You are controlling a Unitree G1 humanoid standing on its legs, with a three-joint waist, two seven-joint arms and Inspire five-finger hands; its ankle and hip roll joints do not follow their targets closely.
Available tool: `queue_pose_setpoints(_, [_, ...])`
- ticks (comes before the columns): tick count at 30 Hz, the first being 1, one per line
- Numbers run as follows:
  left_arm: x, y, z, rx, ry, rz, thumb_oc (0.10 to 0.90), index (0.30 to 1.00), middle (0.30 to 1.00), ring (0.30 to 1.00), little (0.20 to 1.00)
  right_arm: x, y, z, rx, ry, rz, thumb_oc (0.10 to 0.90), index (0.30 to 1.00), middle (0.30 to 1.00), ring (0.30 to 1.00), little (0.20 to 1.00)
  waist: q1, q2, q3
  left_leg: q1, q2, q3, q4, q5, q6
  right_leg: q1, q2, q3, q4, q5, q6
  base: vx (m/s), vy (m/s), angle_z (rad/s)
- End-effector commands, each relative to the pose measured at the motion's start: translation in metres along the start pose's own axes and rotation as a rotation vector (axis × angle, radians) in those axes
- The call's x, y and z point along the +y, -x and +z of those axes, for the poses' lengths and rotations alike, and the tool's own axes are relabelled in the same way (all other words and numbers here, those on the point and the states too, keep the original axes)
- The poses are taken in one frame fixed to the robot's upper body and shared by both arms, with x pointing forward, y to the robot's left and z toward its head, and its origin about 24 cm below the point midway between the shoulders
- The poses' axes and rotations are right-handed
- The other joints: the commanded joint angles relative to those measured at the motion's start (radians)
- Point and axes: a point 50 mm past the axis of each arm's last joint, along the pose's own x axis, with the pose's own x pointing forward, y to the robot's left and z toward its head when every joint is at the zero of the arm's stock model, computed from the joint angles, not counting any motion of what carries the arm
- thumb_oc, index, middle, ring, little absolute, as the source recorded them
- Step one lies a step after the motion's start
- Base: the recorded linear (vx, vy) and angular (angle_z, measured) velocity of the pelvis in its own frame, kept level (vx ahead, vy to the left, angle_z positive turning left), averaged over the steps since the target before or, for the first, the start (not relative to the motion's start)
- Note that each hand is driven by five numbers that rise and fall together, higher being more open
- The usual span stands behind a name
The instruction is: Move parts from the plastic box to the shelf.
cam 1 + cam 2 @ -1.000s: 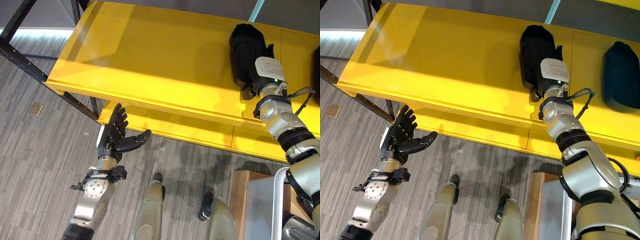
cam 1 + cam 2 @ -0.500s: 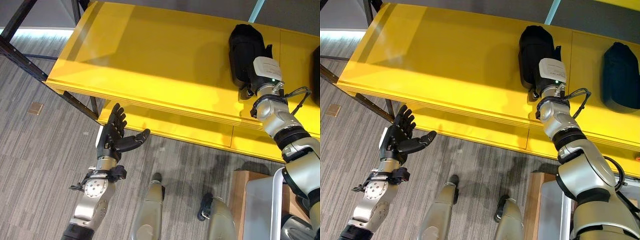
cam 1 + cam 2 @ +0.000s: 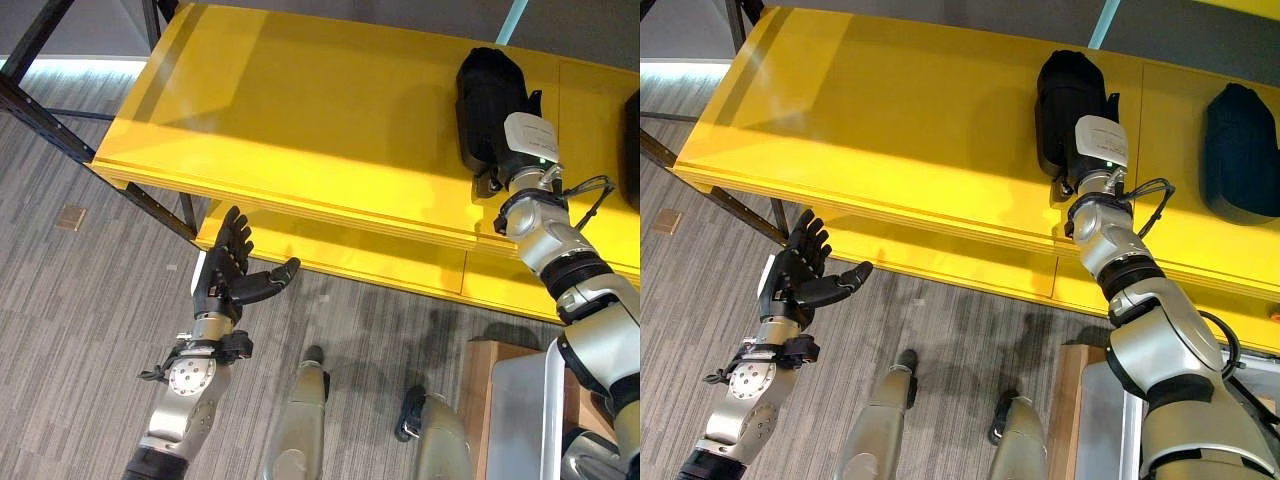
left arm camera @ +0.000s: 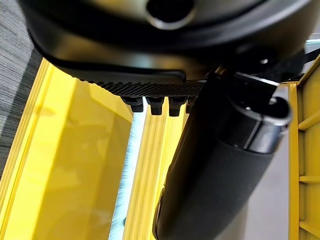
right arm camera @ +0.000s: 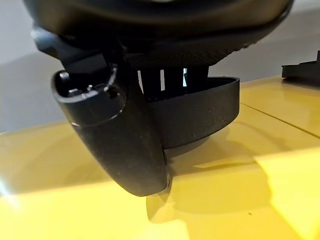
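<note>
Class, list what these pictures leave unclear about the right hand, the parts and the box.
- Right hand: its fingers lie on the black part on the shelf; the back of the hand hides them in the eye views, so the grip is unclear.
- Second part: cut off by the right eye view's edge.
- Plastic box: cut by the frame and the arm; contents unseen.
- Left hand: open, holding nothing.

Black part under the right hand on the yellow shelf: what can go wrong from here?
1. The right hand is curled on the black part; pulling back before opening could drag it toward the yellow shelf's front edge.
2. A second black part lies close by; a sideways swing may knock it.
</note>
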Motion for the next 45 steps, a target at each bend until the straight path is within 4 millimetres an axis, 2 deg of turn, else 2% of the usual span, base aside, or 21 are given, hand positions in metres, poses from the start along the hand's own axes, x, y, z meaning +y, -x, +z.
queue_pose_setpoints(1, [-0.018,-0.01,0.057,-0.297,0.0,-0.124,0.9,1.0,1.0,1.0,1.0,-0.056,-0.022,0.058,-0.154,-0.103,-0.183,0.4,0.3,0.3,0.3,0.3,0.043,0.01,-0.027,0.029,0.047,-0.028,0.013,-0.041,0.012,0.069,0.009,0.028,-0.02,0.008,-0.007,0.0,0.0,0.0])
queue_pose_setpoints(15, [-0.018,-0.01,0.058,-0.297,-0.004,-0.125,0.9,1.0,1.0,1.0,1.0,-0.059,-0.021,0.073,-0.203,-0.151,-0.195,0.4,0.3,0.3,0.3,0.3,0.045,0.008,-0.024,0.026,0.046,-0.028,0.016,-0.042,0.014,0.066,0.009,0.029,-0.021,0.012,-0.007,0.0,0.0,0.0])
queue_pose_setpoints(18, [-0.018,-0.01,0.057,-0.295,-0.005,-0.126,0.9,1.0,1.0,1.0,1.0,-0.061,-0.02,0.077,-0.215,-0.166,-0.201,0.631,0.624,0.624,0.624,0.624,0.046,0.005,-0.024,0.024,0.044,-0.029,0.015,-0.043,0.015,0.064,0.008,0.029,-0.021,0.013,-0.006,0.0,0.0,0.0])
queue_pose_setpoints(19, [-0.017,-0.01,0.057,-0.294,-0.007,-0.125,0.9,1.0,1.0,1.0,1.0,-0.06,-0.02,0.077,-0.214,-0.166,-0.2,0.9,1.0,1.0,1.0,1.0,0.046,0.005,-0.024,0.024,0.044,-0.029,0.015,-0.043,0.015,0.064,0.008,0.029,-0.021,0.012,-0.006,0.0,0.0,0.0])
queue_pose_setpoints(35, [-0.013,-0.01,0.056,-0.285,-0.024,-0.1,0.9,1.0,1.0,1.0,1.0,-0.071,-0.015,0.097,-0.32,-0.124,-0.216,0.9,1.0,1.0,1.0,1.0,0.03,-0.004,-0.018,0.024,0.051,-0.022,0.024,-0.049,0.015,0.06,0.013,0.04,-0.018,0.011,-0.011,0.0,0.0,0.0])
queue_pose_setpoints(45, [-0.009,-0.009,0.057,-0.287,-0.034,-0.08,0.9,1.0,1.0,1.0,1.0,-0.089,-0.009,0.103,-0.397,-0.086,-0.27,0.9,1.0,1.0,1.0,1.0,0.012,-0.014,-0.015,0.029,0.062,-0.016,0.027,-0.054,0.011,0.057,0.018,0.044,-0.013,0.006,-0.015,0.0,0.0,0.0])
